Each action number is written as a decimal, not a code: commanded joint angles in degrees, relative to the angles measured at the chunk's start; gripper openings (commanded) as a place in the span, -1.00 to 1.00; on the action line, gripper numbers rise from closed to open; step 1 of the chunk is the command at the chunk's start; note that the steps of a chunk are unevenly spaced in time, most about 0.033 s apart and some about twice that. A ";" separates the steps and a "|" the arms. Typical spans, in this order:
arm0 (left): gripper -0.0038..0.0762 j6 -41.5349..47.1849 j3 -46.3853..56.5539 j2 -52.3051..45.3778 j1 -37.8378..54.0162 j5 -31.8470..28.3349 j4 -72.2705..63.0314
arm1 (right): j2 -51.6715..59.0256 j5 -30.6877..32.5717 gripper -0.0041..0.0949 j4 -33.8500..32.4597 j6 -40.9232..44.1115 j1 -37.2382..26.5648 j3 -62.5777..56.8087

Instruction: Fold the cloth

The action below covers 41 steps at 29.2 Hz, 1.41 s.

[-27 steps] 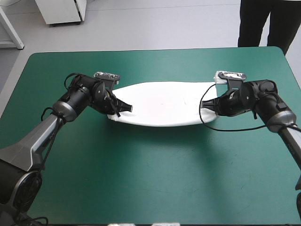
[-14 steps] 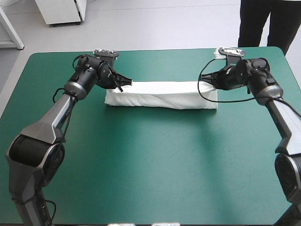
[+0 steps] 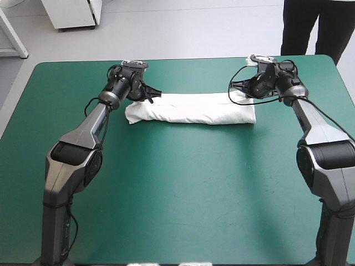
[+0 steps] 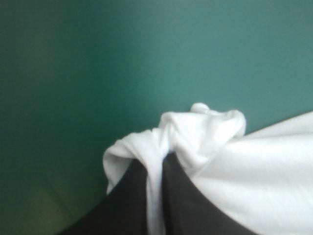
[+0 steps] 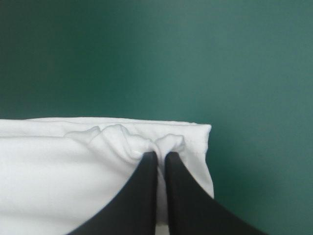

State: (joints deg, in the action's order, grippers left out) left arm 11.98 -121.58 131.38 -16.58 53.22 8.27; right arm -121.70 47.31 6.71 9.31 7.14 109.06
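The white cloth T-shirt (image 3: 191,109) lies as a long folded bundle on my teal-green bench (image 3: 177,194), toward its far edge. My left claw (image 3: 151,95) pinches bunched fabric at the T-shirt's left end. My right claw (image 3: 237,88) pinches its far right corner.

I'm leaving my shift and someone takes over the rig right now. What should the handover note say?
Left gripper: shut on the T-shirt at its far left corner.
Right gripper: shut on its far right corner.
T-shirt: a long folded band lying across the far half of the table.
Done: lengthwise fold.
Left: release both corners, then probably fold the band shorter, end over end.
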 commanded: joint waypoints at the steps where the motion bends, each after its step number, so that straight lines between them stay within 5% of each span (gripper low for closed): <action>1: -0.93 0.06 -2.35 -2.28 0.24 -3.57 0.53 | 1.15 -1.11 -0.95 0.28 -0.99 -0.73 3.16; 6: -0.80 -2.64 -2.35 -1.39 0.24 -3.58 -0.87 | -0.06 -0.24 -0.87 1.96 -3.38 -0.73 3.16; 12: -0.03 -8.11 -4.84 -2.28 0.24 1.96 -3.98 | 1.06 2.88 0.07 3.02 -4.91 -0.73 4.39; 15: 0.13 -7.20 -8.05 -3.55 0.24 5.43 -3.98 | 3.59 3.18 0.23 3.27 -4.91 -0.73 5.17; 24: 0.07 -9.68 -10.84 -9.96 0.12 8.89 -8.27 | 13.05 7.74 0.08 2.79 -4.52 -2.95 5.26; 29: -0.91 -20.54 -10.72 -9.75 -1.18 9.43 -24.27 | 15.04 9.65 0.08 3.15 -3.81 -5.41 5.03; 41: -0.93 -22.70 -10.72 -4.43 -11.32 6.31 -27.15 | 15.27 11.05 0.08 4.51 -4.27 -6.60 4.93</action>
State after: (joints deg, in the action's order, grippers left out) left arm -10.56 -130.87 129.29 -26.51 63.45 -17.25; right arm -110.06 60.56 10.56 5.65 1.12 112.46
